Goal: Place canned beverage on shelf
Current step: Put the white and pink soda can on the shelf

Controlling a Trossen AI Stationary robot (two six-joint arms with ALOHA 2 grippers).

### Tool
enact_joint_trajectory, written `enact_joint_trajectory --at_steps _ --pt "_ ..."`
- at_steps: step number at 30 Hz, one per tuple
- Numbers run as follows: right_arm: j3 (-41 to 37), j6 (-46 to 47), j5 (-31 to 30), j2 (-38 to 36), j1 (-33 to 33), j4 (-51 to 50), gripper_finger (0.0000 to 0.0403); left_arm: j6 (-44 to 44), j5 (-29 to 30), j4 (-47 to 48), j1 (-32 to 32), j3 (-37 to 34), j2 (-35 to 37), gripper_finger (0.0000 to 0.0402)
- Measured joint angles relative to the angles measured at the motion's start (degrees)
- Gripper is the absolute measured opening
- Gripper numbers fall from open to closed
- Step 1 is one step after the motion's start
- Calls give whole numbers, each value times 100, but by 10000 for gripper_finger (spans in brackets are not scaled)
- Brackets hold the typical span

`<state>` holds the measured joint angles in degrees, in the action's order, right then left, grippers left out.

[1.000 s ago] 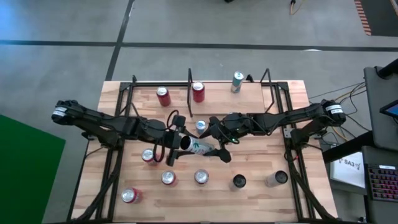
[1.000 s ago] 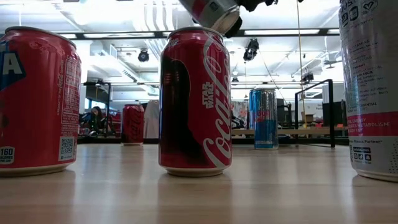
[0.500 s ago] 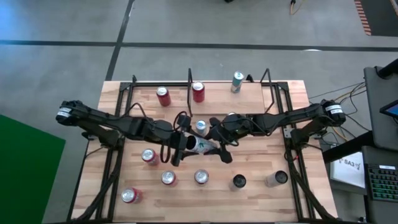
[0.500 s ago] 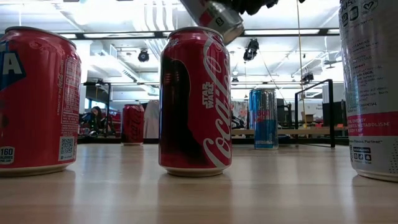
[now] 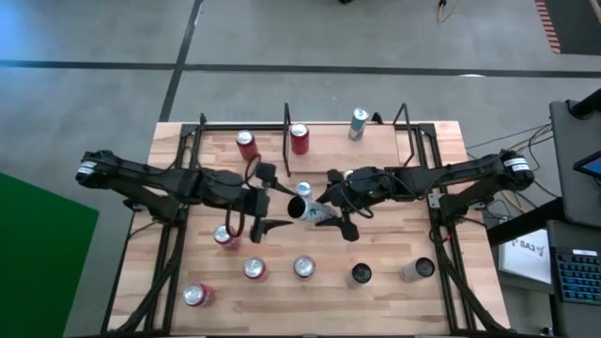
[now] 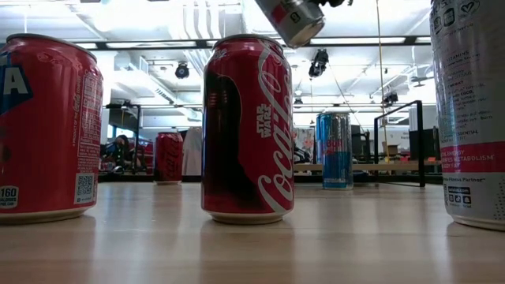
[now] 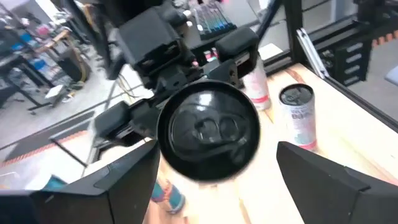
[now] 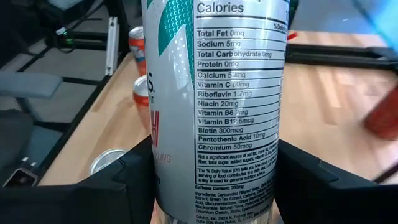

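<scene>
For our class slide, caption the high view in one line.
Right gripper holds a white can tilted above the table; left gripper open beside it.

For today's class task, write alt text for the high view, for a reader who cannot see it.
From above, the right gripper holds a white can on its side in mid-table, with the open left gripper facing its end. Other cans stand about the tabletop, three near the black-framed shelf at the far edge.

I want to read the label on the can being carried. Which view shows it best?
The right wrist view: the white can fills the frame, nutrition panel legible, between the right pincer fingers. The high view shows it small and tilted, the left wrist only one round end, the low view just one end.
</scene>
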<state>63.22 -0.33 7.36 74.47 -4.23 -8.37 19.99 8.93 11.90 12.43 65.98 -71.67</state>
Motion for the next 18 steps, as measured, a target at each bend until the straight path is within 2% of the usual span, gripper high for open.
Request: enact_joint_trajectory --at_steps 7,18 --pt "-214 -58 -479 -373 67 6 235 -3 66 1 2 -88 283 306" --pt "-663 -263 -441 -547 532 745 239 -52 87 -120 2 -234 326 307"
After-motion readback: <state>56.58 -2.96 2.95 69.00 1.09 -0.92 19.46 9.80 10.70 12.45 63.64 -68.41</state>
